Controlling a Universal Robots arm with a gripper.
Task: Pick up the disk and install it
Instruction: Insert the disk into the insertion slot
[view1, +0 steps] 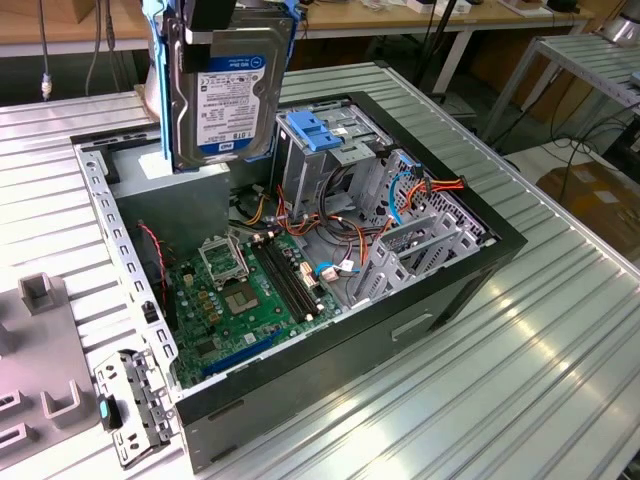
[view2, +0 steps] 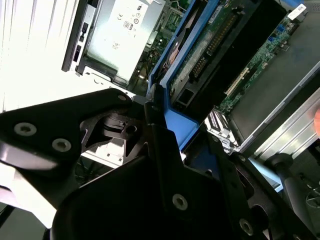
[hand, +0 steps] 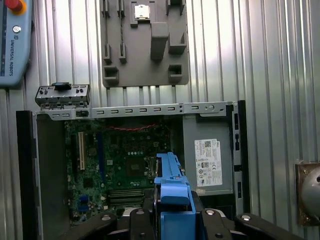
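Claw (hand: 172, 218): clamped on the disk (view1: 225, 95) by its blue rails (hand: 172, 190).
Disk: hangs upright above the open case (view1: 500, 240), likely to slide in.

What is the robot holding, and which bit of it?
The disk. The gripper has its jaws shut on the blue rail at the disk's upper end.
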